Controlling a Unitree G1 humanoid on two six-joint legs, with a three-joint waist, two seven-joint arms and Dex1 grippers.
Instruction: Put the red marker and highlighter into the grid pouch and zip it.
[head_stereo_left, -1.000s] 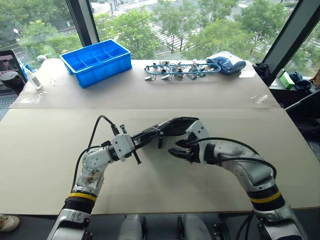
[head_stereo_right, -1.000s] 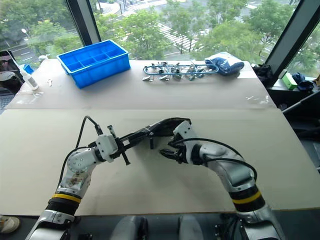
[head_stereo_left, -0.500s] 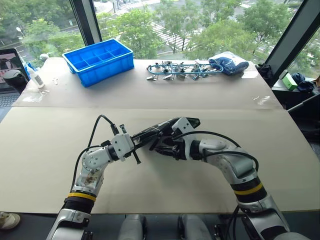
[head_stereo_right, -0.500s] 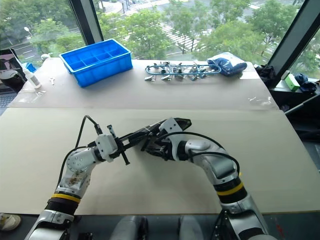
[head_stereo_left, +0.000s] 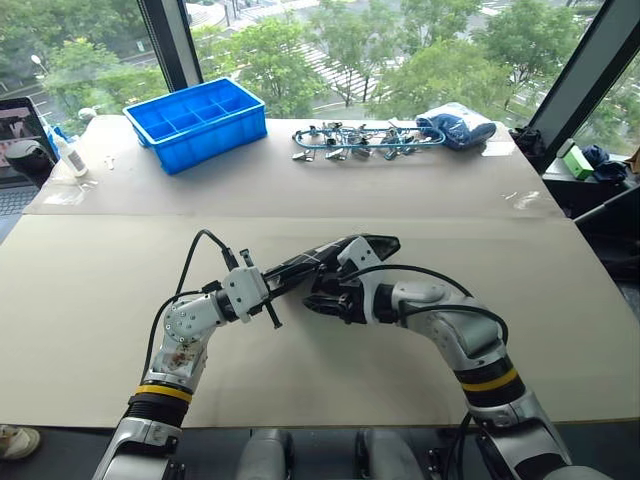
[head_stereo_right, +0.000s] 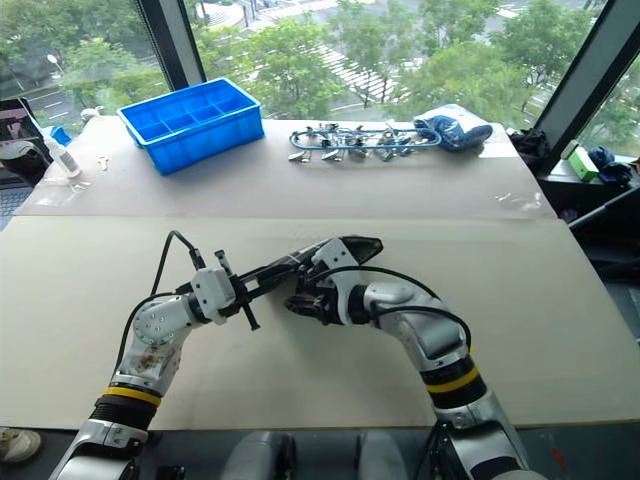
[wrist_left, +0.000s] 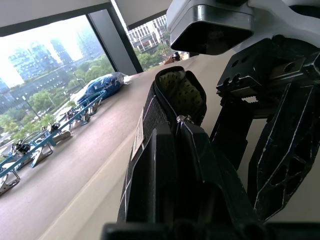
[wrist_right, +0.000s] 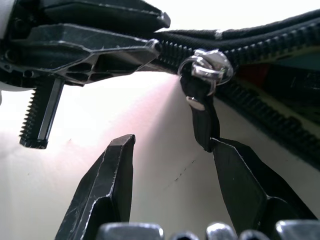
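Note:
The grid pouch (head_stereo_left: 345, 252) is a black fabric case held just above the table, and my left gripper (head_stereo_left: 274, 287) is shut on its near end. In the left wrist view the pouch (wrist_left: 175, 92) runs away from the shut fingers (wrist_left: 160, 170). My right gripper (head_stereo_left: 318, 298) stands open just beside and below that end. In the right wrist view the silver zipper slider (wrist_right: 207, 65) and its black pull strap (wrist_right: 202, 117) hang between the right gripper's (wrist_right: 172, 142) spread fingers, with the strap's tip against one finger. The zip past the slider stands parted. Part of the red marker shows inside the pouch; the highlighter is hidden.
At the table's far left stands a blue compartment bin (head_stereo_left: 195, 120). A row of metal clips (head_stereo_left: 350, 137) and a blue bundle (head_stereo_left: 455, 125) lie at the far middle and right. A white bottle (head_stereo_left: 68, 155) stands at the far left edge.
My right gripper has swung left, from beside the pouch's middle to the zipper pull near the left gripper, still open. The left gripper and pouch have stayed put.

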